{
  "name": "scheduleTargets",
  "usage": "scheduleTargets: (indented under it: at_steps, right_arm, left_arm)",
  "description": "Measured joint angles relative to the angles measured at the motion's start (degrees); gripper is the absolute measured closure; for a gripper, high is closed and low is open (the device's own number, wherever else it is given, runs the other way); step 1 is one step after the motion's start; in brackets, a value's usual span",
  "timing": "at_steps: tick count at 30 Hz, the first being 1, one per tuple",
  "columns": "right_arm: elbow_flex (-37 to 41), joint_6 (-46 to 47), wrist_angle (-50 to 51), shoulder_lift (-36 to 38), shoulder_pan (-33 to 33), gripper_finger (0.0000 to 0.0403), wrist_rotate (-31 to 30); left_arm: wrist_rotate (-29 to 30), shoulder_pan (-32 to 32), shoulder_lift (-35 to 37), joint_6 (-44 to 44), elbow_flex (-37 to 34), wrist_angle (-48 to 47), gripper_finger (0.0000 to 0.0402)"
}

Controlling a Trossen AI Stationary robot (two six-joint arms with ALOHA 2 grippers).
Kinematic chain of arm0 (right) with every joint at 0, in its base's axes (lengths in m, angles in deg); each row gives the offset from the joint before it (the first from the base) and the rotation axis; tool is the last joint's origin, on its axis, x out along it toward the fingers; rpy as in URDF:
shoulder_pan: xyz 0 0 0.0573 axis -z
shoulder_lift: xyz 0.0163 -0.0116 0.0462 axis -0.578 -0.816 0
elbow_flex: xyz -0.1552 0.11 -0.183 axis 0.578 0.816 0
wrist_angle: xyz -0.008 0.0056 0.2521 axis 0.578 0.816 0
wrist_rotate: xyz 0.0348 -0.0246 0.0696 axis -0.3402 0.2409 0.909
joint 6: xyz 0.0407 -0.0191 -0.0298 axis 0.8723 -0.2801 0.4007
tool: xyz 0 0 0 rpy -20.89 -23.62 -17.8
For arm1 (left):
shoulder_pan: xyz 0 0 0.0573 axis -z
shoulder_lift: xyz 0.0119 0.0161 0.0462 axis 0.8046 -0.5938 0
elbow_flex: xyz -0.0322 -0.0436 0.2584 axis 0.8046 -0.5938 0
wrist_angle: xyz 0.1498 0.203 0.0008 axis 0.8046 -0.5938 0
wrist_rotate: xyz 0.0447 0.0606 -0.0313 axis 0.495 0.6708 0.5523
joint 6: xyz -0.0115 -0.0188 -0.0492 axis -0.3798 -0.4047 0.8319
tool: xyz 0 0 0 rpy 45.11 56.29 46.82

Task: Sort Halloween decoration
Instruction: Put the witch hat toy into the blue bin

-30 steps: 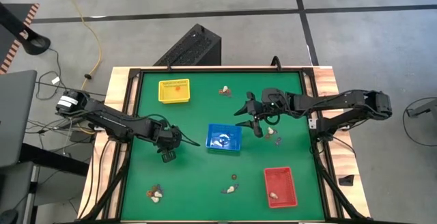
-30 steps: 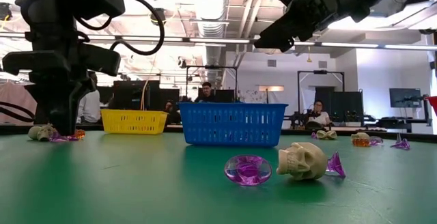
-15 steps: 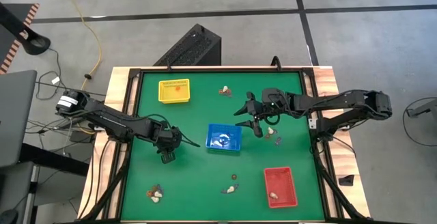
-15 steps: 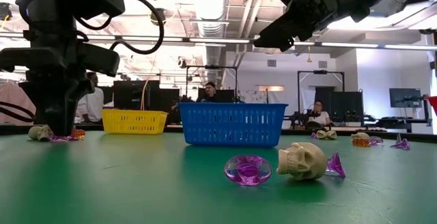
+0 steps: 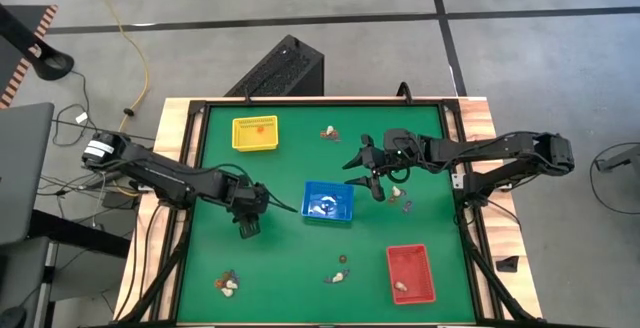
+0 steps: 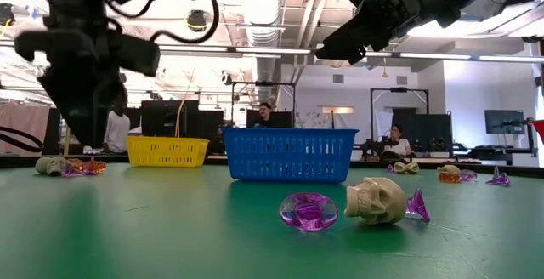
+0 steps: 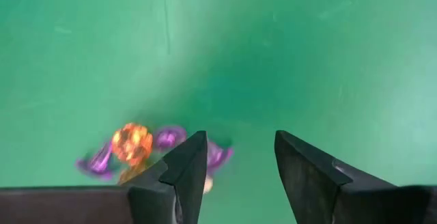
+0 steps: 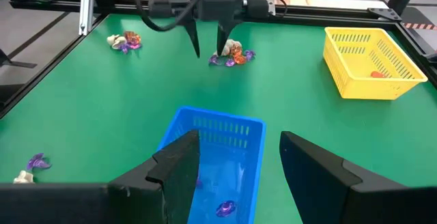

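Green table surface (image 5: 280,258), framed in black with wooden edges.
Yellow basket tray (image 5: 255,134), placed near the far left corner of the table.
Blue basket tray (image 5: 328,201), set near the table's middle.
Red basket tray (image 5: 411,273), laid toward the near right corner.
Black box-shaped case (image 5: 283,70), stood on the grey floor just beyond the far table edge.
Yellow cable (image 5: 128,38), trailed across the floor at far left.
Seated persons (image 6: 264,114) at desks with dark monitors, seen in the room behind.
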Motion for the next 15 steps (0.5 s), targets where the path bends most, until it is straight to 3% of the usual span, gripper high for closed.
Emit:
scheduleTargets:
  at_steps: [5,10,15]
  right_arm:
    - [0.0,-0.01,0.01,0.0,0.0,0.0168,0.0]
    - [0.0,-0.02,0.04,0.0,-0.02,0.0168,0.0]
    - [0.0,-0.07,0.09,-0.02,-0.02,0.0168,0.02]
  left_arm:
    - [1.27,0.0,0.0,-1.56,2.58,-7.88,0.0248]
    - [-1.71,0.03,-0.4,-1.58,0.25,-5.34,0.0253]
    - [-0.71,0.0,-0.39,-1.52,-1.72,-1.63,0.0256]
